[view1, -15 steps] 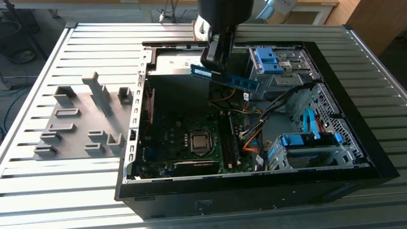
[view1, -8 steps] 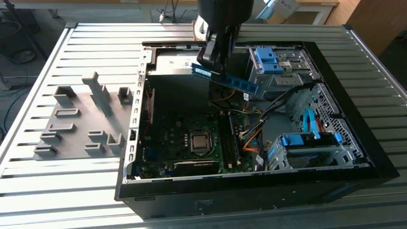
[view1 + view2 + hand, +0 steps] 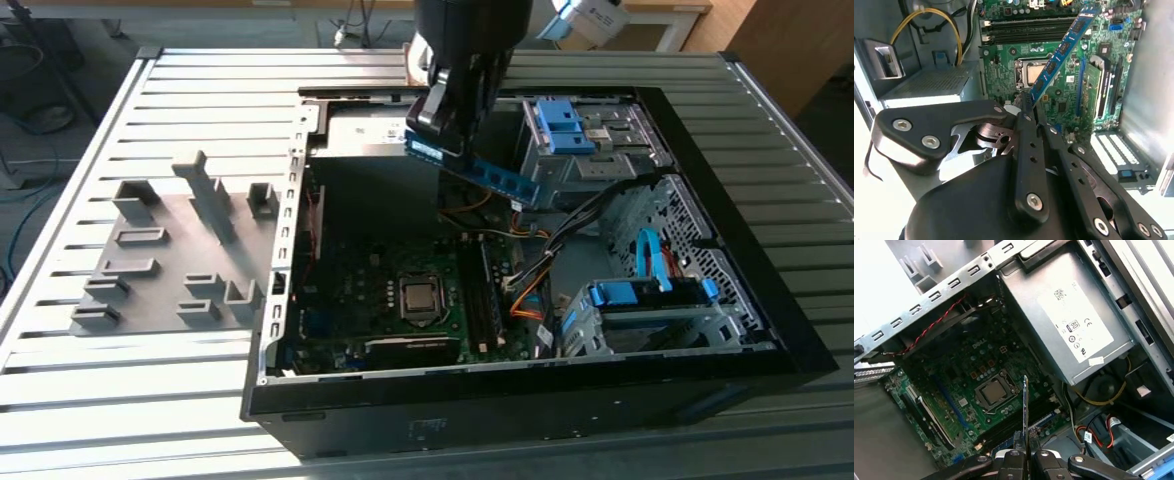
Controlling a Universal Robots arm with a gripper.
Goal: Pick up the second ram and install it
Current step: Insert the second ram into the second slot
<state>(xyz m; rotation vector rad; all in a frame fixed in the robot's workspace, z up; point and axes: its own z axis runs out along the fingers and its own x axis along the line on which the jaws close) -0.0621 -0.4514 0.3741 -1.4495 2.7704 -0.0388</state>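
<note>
From the exterior view, the end effector (image 3: 447, 140) grips the second ram (image 3: 487, 175) in the air above the open computer case (image 3: 534, 400). In both wrist views the stick hangs over the motherboard (image 3: 954, 390); seating it calls for lining it up with an empty slot (image 3: 1029, 31).

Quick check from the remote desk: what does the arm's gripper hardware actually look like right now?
The gripper is matte black, built from flat bar linkages pinned with silver screws and rivets; narrow bars carry rows of small holes. A broader rounded link shows two silver bolts and a pale worn edge. In the exterior view the arm's end is a dark, blocky column.
</note>
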